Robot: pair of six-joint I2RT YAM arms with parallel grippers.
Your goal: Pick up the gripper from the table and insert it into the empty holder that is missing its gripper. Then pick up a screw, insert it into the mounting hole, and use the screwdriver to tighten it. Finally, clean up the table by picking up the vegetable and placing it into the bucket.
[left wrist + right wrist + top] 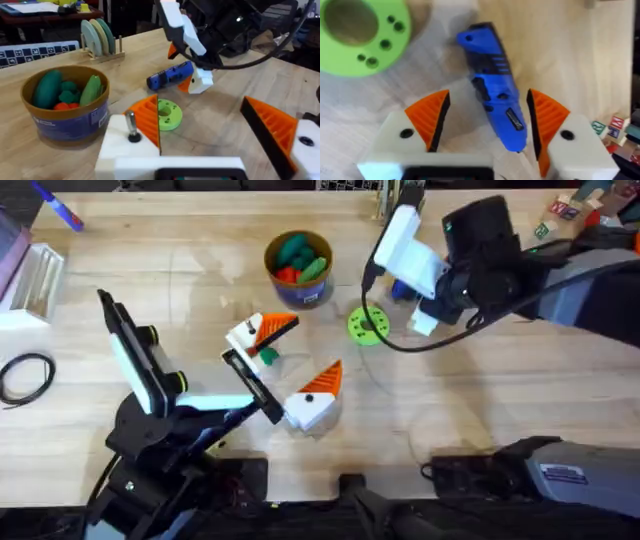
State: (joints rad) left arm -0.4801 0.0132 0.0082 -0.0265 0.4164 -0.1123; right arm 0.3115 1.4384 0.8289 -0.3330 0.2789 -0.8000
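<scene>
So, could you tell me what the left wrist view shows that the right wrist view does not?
Left wrist view alone: the bucket holding toy vegetables, a rack of discs behind it, the left gripper open, and a screw standing in one white finger block.

Right wrist view alone: toy blocks at the table's far edge, and the right gripper's orange pads straddling the screwdriver with gaps either side.

Both: the blue screwdriver lying flat, the lime-green disc beside it, and the right gripper.
</scene>
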